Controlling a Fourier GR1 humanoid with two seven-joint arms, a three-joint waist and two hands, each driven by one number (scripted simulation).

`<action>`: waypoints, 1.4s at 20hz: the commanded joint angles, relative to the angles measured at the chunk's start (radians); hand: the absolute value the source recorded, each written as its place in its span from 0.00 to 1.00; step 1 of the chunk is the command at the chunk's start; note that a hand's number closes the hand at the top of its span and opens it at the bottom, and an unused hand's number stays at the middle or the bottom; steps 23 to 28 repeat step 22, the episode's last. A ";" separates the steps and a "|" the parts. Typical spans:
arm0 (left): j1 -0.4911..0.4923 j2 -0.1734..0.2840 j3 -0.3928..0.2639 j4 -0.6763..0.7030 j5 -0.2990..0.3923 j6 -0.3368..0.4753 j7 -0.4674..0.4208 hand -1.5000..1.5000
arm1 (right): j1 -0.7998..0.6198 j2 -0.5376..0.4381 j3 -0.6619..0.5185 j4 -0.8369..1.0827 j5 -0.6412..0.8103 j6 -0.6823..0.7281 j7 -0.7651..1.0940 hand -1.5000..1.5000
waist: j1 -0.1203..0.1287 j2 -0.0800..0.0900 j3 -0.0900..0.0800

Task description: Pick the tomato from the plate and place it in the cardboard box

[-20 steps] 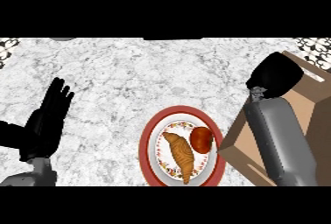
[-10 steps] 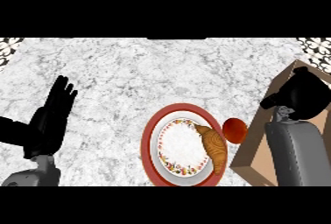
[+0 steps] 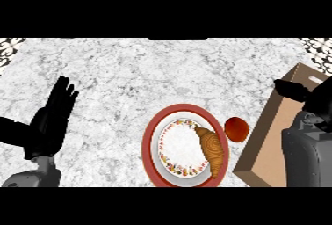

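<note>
While I am watching, the tomato [image 3: 236,129] is lying off the plate [image 3: 153,149], between it and the cardboard box [image 3: 272,132]. My right hand [image 3: 310,97] is hanging over the box; I cannot tell its fingers. My left hand [image 3: 53,116] is resting open, left of the plate.

**A:** How is the head view lit?

**B:** Brightly and evenly. The white marble counter [image 3: 162,74] keeps much the same brightness from edge to edge, with no glare spots and no clear cast shadows under anything.

**A:** Any dark areas?

**B:** The left hand [image 3: 52,121] at nine o'clock and the right hand [image 3: 311,99] at three o'clock read as flat black shapes. The cardboard box [image 3: 266,132], at four o'clock, has an outer wall darker than its floor.
</note>
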 commanded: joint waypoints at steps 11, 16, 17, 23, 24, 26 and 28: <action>-0.016 -0.007 0.002 -0.024 -0.005 0.012 0.036 0.50 | 0.303 0.085 0.014 -0.448 -0.188 -0.403 -0.026 0.00 | -0.001 0.001 0.001; -0.019 0.021 0.042 0.033 0.024 -0.043 -0.010 0.50 | 0.553 0.085 0.057 -0.539 -0.238 -0.552 -0.087 0.00 | -0.002 0.003 0.001; 0.000 0.019 0.036 -0.010 0.012 -0.032 0.001 0.50 | 0.543 0.085 0.053 -0.641 -0.226 -0.453 -0.070 0.00 | 0.000 0.002 0.000; 0.020 -0.032 -0.034 -0.088 -0.047 0.024 0.064 0.50 | 0.775 0.085 0.149 -0.655 -0.275 -0.616 -0.149 0.00 | 0.001 0.001 0.001; 0.020 -0.032 -0.034 -0.088 -0.047 0.024 0.064 0.50 | 0.775 0.085 0.149 -0.655 -0.275 -0.616 -0.149 0.00 | 0.001 0.001 0.001; 0.020 -0.032 -0.034 -0.088 -0.047 0.024 0.064 0.50 | 0.775 0.085 0.149 -0.655 -0.275 -0.616 -0.149 0.00 | 0.001 0.001 0.001; 0.020 -0.032 -0.034 -0.088 -0.047 0.024 0.064 0.50 | 0.775 0.085 0.149 -0.655 -0.275 -0.616 -0.149 0.00 | 0.001 0.001 0.001</action>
